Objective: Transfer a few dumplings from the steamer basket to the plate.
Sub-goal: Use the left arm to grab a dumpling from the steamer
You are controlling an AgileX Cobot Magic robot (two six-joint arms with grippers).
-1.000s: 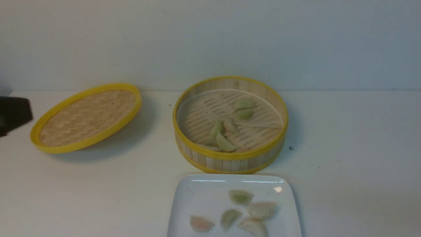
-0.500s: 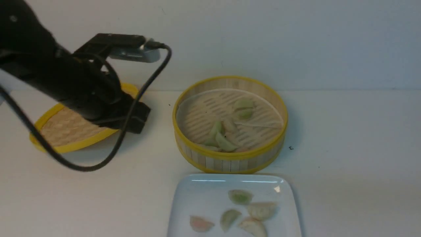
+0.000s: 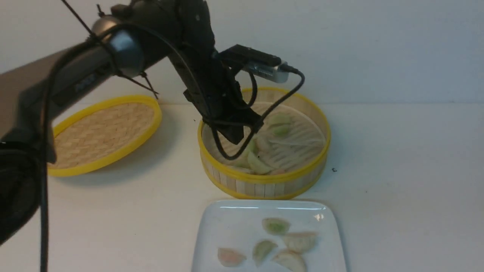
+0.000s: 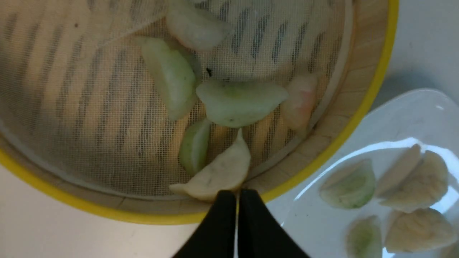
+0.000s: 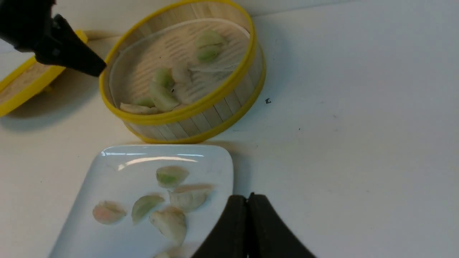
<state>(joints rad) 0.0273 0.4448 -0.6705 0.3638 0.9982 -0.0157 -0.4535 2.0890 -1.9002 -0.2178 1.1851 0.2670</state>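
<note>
Risk: the left gripper (image 4: pixel 236 195), jaws closed and empty over the steamer basket (image 3: pixel 264 183), shoves the dumplings (image 4: pixel 240 102) aside unless it opens.

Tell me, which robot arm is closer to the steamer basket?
Left. The left fingers hang over the steamer basket; the right fingers hang by the plate, farther off.

The basket (image 3: pixel 261 187) has yellow rims, pale wood strips and a striped floor. The lid (image 3: pixel 102 132) is tan with a criss-cross weave and a yellow rim. The plate (image 3: pixel 227 230) is white, and the dumplings (image 3: pixel 276 226) are pale green, cream and pink.
</note>
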